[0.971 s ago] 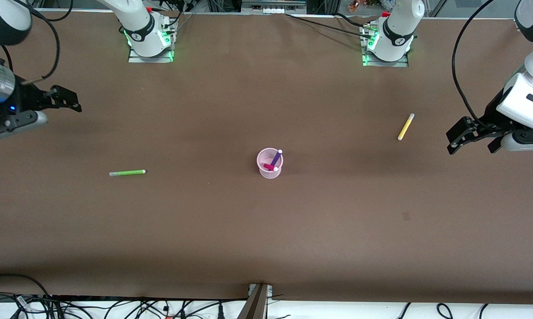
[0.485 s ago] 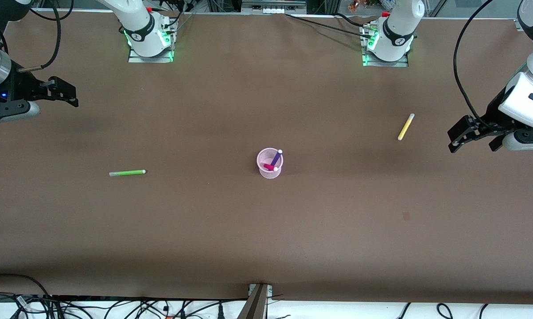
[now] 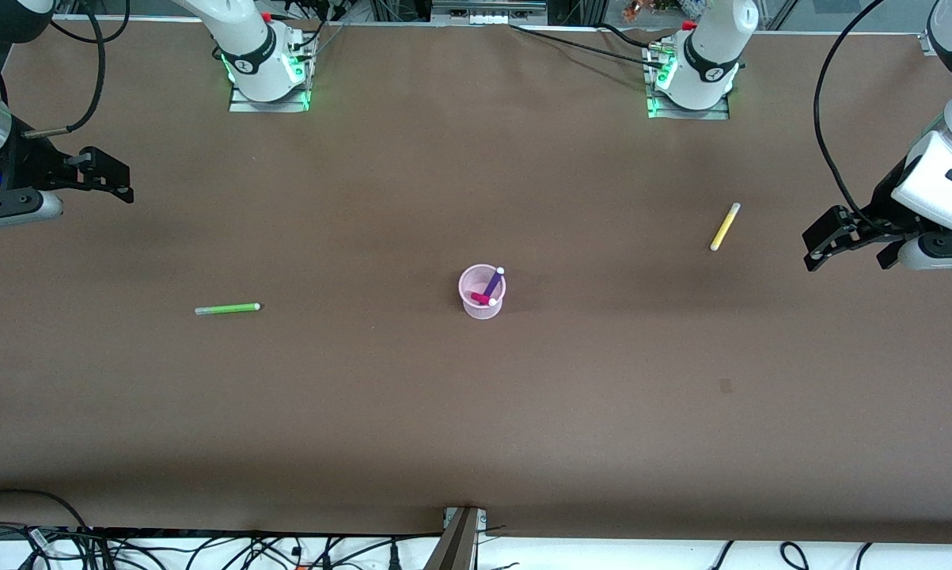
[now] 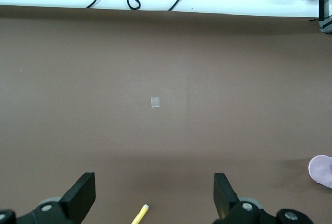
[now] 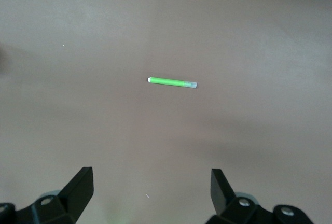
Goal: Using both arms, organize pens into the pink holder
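The pink holder (image 3: 482, 305) stands mid-table with a purple pen (image 3: 494, 281) and a magenta pen (image 3: 481, 298) leaning inside it. A green pen (image 3: 227, 309) lies flat toward the right arm's end, also in the right wrist view (image 5: 171, 82). A yellow pen (image 3: 725, 226) lies toward the left arm's end; its tip (image 4: 139, 214) shows in the left wrist view. My left gripper (image 3: 847, 255) hovers open and empty beside the yellow pen, jaws wide (image 4: 154, 195). My right gripper (image 3: 113, 180) hangs open and empty at the table's right-arm end, apart from the green pen, jaws wide (image 5: 150, 187).
The brown table (image 3: 476, 412) carries a small pale patch (image 4: 155, 102). Both arm bases (image 3: 268, 71) stand along the table edge farthest from the front camera. Cables (image 3: 206, 550) lie off the edge nearest that camera. The holder's rim (image 4: 321, 169) shows in the left wrist view.
My right gripper has drawn back slightly toward its end of the table. The left gripper has stayed about where it was. No pen has moved.
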Action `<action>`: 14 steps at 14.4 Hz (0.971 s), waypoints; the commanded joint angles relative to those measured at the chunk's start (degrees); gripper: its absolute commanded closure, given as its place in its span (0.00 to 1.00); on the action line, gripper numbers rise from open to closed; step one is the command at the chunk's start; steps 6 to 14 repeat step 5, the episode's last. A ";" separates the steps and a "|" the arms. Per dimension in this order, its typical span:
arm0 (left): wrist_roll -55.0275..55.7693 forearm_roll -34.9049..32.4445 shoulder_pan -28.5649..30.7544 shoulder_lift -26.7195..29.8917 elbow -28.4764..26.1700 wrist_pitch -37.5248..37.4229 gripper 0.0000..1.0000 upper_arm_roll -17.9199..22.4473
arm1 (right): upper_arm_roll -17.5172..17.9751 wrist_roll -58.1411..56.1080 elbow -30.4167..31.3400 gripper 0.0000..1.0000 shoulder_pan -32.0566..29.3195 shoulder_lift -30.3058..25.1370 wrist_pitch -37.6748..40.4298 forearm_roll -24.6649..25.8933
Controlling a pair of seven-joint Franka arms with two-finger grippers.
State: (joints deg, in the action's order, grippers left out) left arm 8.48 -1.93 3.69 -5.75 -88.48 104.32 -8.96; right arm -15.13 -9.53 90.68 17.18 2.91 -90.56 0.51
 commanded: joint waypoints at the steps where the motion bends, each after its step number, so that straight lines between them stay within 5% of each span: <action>1: -4.25 2.37 -1.23 0.65 0.51 -1.66 0.00 1.84 | 0.01 0.74 -1.56 0.00 0.23 0.52 1.18 0.28; 14: -8.22 2.37 -1.32 0.83 0.33 -3.42 0.00 3.42 | -0.08 0.65 -1.56 0.00 0.23 0.52 1.18 0.20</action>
